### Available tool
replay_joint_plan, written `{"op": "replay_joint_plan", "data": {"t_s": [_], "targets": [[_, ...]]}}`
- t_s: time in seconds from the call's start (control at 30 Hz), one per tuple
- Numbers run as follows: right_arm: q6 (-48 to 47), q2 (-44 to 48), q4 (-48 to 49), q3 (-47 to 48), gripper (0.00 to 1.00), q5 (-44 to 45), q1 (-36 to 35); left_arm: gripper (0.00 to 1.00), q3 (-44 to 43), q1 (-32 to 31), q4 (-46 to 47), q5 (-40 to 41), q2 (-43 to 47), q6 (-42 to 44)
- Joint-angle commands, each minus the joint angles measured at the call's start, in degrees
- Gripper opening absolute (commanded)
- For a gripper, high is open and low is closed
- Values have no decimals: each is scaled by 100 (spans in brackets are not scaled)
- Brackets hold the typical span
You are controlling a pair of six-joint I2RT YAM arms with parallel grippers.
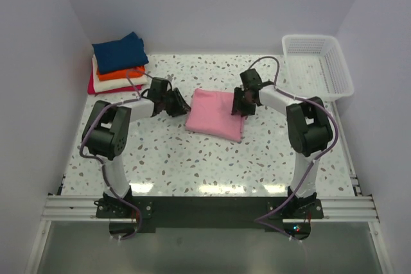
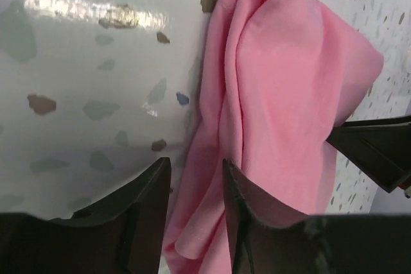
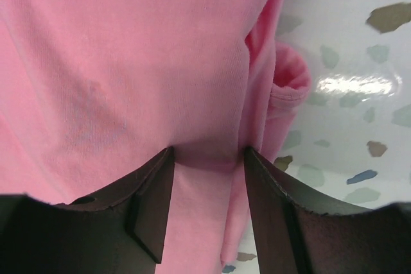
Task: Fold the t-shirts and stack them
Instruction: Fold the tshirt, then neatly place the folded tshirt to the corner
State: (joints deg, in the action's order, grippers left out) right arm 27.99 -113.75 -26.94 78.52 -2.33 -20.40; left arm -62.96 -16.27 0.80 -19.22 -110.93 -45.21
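1. Pink shirt [image 1: 215,115] lies mid-table as a folded rectangle, slightly wider left to right than near to far. The layered edges look a little uneven on both sides.
2. Stack [image 1: 117,68] sits in the far-left corner with the navy shirt [image 1: 119,51] on top and orange, cream and red below it. It is well apart from the pink shirt. Basket [image 1: 318,62] is in the far-right corner.
3. Left claw [image 2: 194,165] is at the shirt's left edge, released. The jaws stand apart, table [image 1: 192,158] shows in the gap, and the cloth edge lies loosely between them.
4. Right claw [image 3: 209,153] is at the shirt's right edge. The jaws straddle a ridge of cloth that fills the gap. Cannot tell whether that ridge is pinched or only bracketed.
5. Step in hand (judgement): the fold looks complete, and the arms are set on opposite edges for the pickup. Four shirts are stacked and this looks like the last one.
6. Next move calls for both claws to take every layer at their edges, not just the top ply. Then lift level, carry far-left and lower squarely onto the navy shirt.
7. Risk: a one-sided or shallow grip would let the fold fall open mid-carry.
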Motion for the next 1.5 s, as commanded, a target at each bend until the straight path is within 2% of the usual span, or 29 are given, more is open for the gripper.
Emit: {"op": "replay_joint_plan", "data": {"t_s": [0.0,0.13,0.27,0.33,0.47,0.6,0.77,0.9,1.0,1.3,1.33,1.4,1.43,1.47], "targets": [[-109,134,31,-285,51,-48,-192,45,441,-34,307,226,809,-67],[-232,117,153,-355,50,-241,-306,55,627,45,17,288,1310,170],[-408,64,136,-232,50,-356,-385,72,513,63,-291,165,1513,477],[-530,-6,145,-109,51,-435,-385,75,312,63,-535,-80,1408,723],[-707,-261,-48,303,51,-392,-394,82,144,54,-967,24,1294,1128],[-725,-463,-329,760,51,-163,-377,85,-120,54,-1310,-99,873,1532],[-654,-288,-277,752,54,-136,-377,86,-251,54,-1231,-678,337,1691],[-672,-305,-364,840,54,-154,-377,85,-243,45,-1328,-434,152,1656],[-672,-314,-382,884,54,-180,-377,83,-217,37,-1398,-258,55,1647],[-646,-323,-479,1156,54,-294,-359,58,-331,-402,-1512,93,-350,1507],[-645,-323,-505,1191,54,-312,-359,50,-331,-420,-1521,138,-367,1480],[-645,-305,-549,1288,54,-330,-359,42,-348,-464,-1504,286,-359,1436],[-637,-279,-567,1315,54,-347,-359,30,-375,-482,-1521,348,-350,1427],[-637,-261,-593,1367,54,-347,-359,23,-462,-491,-1573,410,-332,1419]]}}
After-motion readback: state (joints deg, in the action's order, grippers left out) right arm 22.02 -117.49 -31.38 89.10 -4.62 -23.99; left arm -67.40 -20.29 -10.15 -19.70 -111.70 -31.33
